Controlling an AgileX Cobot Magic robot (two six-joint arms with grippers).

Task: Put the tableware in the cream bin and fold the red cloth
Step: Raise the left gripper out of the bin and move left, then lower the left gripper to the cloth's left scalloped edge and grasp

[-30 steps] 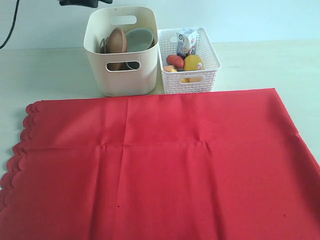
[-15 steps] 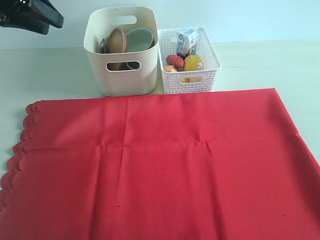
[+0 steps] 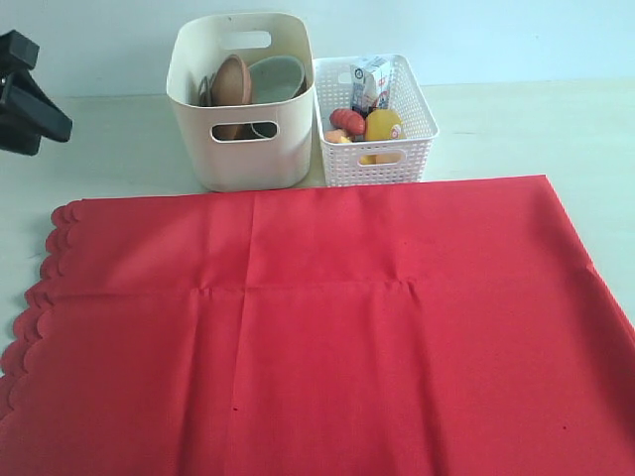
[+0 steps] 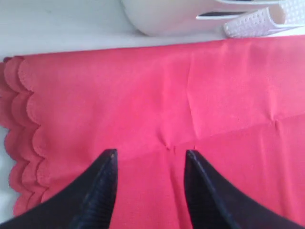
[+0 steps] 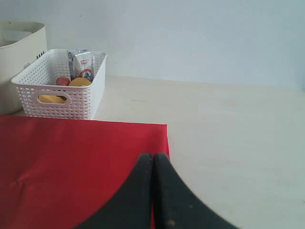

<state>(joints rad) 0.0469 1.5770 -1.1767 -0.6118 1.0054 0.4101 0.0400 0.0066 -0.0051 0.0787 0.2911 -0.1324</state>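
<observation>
The red cloth (image 3: 317, 317) lies spread flat across the table, scalloped edge (image 3: 40, 288) at the left. Behind it stands the cream bin (image 3: 243, 159), holding tableware: a brown wooden plate (image 3: 231, 81) on edge and a pale green bowl (image 3: 278, 77). My left gripper (image 3: 40, 114) hangs at the far left edge, open; in the left wrist view my left gripper (image 4: 150, 155) is above the cloth (image 4: 143, 109) with nothing between its fingers. My right gripper (image 5: 153, 156) is shut and empty over the cloth's right edge (image 5: 164, 138); it is out of the exterior view.
A white lattice basket (image 3: 417, 119) with toy food and a milk carton (image 3: 372, 84) stands right of the cream bin, touching it. Bare pale table (image 5: 228, 124) lies right of the cloth. A wall rises behind the bins.
My left gripper has swung from above and behind the cream bin to the far left and lower. Cloth, bins and right gripper have not moved.
</observation>
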